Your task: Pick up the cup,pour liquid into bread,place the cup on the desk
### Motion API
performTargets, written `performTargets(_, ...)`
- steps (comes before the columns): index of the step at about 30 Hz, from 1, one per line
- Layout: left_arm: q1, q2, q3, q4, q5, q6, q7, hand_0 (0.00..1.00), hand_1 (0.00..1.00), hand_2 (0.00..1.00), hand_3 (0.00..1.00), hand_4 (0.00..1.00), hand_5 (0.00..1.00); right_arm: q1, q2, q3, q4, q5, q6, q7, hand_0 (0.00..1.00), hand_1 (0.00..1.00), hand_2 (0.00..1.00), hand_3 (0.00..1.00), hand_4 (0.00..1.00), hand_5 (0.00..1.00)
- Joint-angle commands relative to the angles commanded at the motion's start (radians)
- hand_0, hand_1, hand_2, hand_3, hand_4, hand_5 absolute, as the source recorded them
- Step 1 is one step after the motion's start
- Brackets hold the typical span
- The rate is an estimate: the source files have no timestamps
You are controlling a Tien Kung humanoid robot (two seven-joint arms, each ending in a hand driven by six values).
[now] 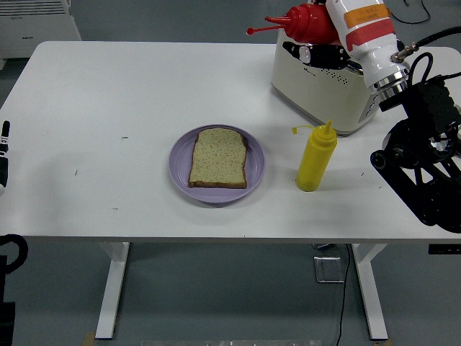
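A slice of bread (218,157) lies flat on a purple plate (180,169) at the table's middle. My right hand (322,52) is up at the far right, over the toaster, shut on a red squeeze bottle (311,20). The bottle lies tilted on its side, its nozzle (259,30) pointing left, well behind and to the right of the bread. No cup shows; the red bottle is what I hold. My left hand (3,155) rests at the table's left edge, mostly out of frame.
A cream toaster (328,79) stands at the back right, under my hand. A yellow squeeze bottle (317,156) stands upright just right of the plate. My right arm's black elbow (421,166) hangs over the table's right end.
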Motion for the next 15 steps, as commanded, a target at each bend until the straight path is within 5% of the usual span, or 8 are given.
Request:
performTargets(7,-0.003,0.000,0.003,0.000,-0.001,-0.001,0.000,0.788,0.748,0.740,0.682,0.565,0.998,0.068,0.000,-0.123,-0.041,0.000,0.040,0.000,0.002,0.002,0.066,0.191,0.908,0.313)
performTargets(15,-0.002,0.000,-0.005,-0.001,-0.002,-0.001,0.000,0.787,0.748,0.739,0.682,0.566,0.998,0.098,-0.014,-0.093,-0.051,0.000,0.037,0.007,0.002,0.002,0.067,0.196,0.902,0.318)
